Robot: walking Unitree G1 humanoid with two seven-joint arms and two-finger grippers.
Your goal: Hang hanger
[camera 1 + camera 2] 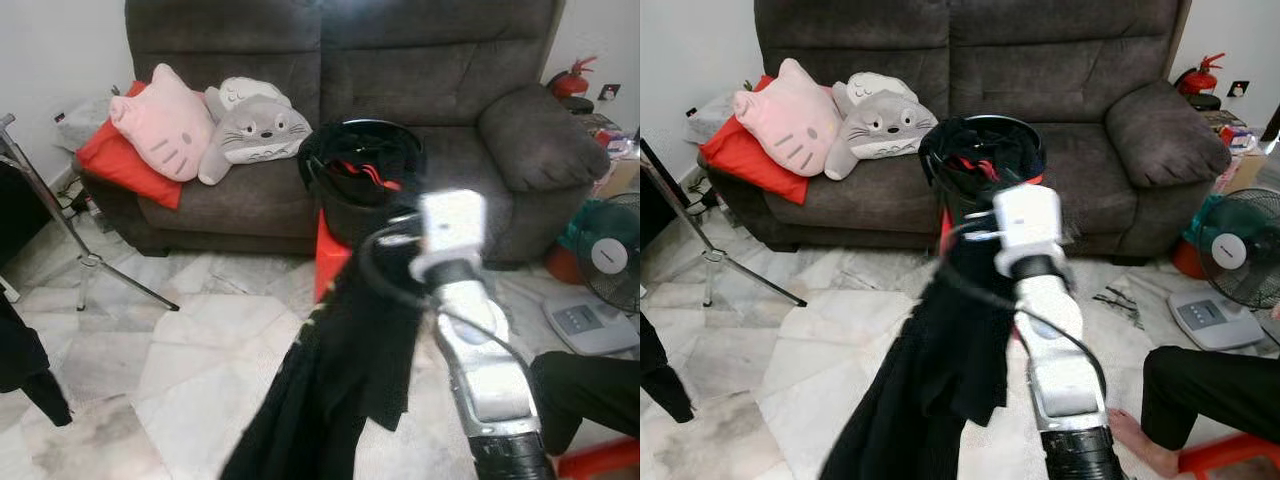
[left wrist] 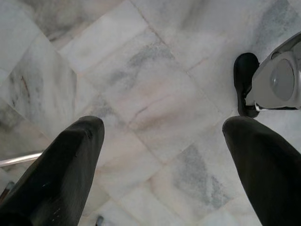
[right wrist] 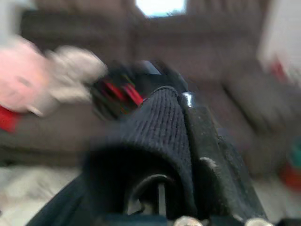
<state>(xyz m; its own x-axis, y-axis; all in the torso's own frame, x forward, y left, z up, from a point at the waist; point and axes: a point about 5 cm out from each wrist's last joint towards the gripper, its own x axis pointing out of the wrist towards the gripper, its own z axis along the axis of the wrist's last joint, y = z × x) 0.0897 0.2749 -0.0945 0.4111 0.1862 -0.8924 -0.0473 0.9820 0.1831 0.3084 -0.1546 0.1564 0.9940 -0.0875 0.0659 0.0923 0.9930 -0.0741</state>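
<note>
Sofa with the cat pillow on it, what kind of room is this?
Probably a living room in someone's home. There is a big grey sofa with a pink cat cushion and a grey plush toy on it, a marble tile floor, and a standing fan to the side.

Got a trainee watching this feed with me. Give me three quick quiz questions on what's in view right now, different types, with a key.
1. True or false: the right gripper holds a black garment.
2. What stands in front of the sofa? A) black basket B) blue crate C) wooden stool
3. Fill in: the left gripper is open above the ____ floor.

Key: 1 true; 2 A; 3 marble
</note>
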